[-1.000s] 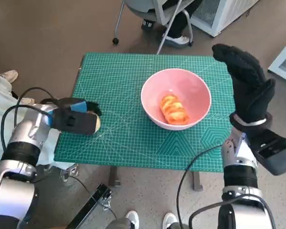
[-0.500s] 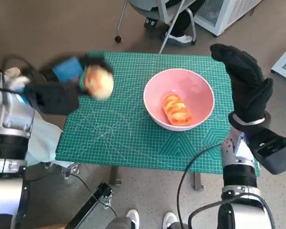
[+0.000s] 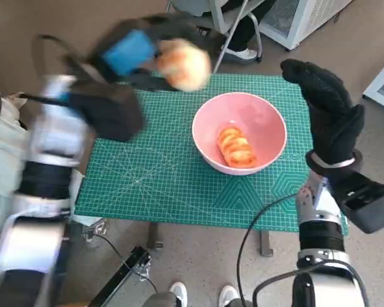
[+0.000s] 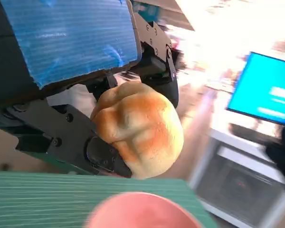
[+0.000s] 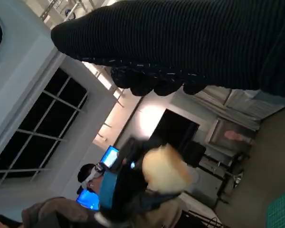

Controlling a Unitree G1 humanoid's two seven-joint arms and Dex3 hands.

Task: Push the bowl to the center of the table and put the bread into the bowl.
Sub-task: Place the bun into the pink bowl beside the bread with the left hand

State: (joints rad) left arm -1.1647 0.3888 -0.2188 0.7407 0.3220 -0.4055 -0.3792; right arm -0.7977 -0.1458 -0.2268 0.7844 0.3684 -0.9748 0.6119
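Since a second ago the left hand (image 3: 131,54) has swung up from the left desk edge and across toward the bowl (image 3: 239,132), carrying a round bread roll (image 3: 182,64) clamped between its fingers. That roll now rides just ahead of the hand, above and just short of the bowl's rim. One piece of bread (image 3: 235,146) already lies inside the bowl. Beyond the bowl from the left hand, the right hand (image 3: 329,115) stands upright with its fingers together, gripping nothing. My worry is speed: the arm is blurred, so a late release could send the roll over the rim onto the desk (image 3: 153,166), or a low pass could knock the bowl aside.
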